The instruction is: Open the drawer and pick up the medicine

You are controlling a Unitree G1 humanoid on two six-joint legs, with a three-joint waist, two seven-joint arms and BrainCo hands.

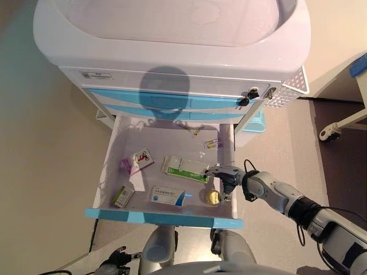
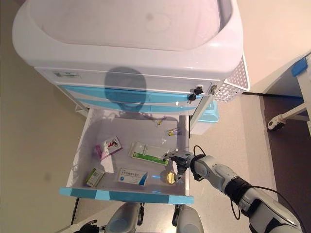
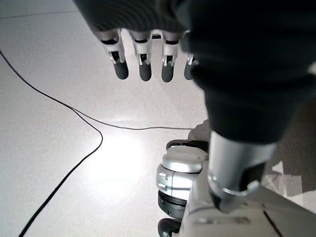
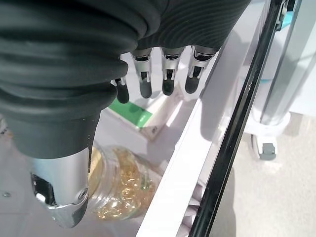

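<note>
The cart's bottom drawer stands pulled open, with a blue front edge. Inside lie a green-and-white box, a white-and-blue box, a small green box, a pink-printed box and small vials. A clear jar of yellow capsules sits at the drawer's front right corner. My right hand hovers open just above that jar, by the drawer's right wall. Its fingers are straight and its thumb is beside the jar. My left hand hangs open low at my side.
The white-topped cart has shut blue drawers above the open one. A perforated white basket hangs on its right side, with a light blue bin below it. A wheeled leg of other furniture stands at the right.
</note>
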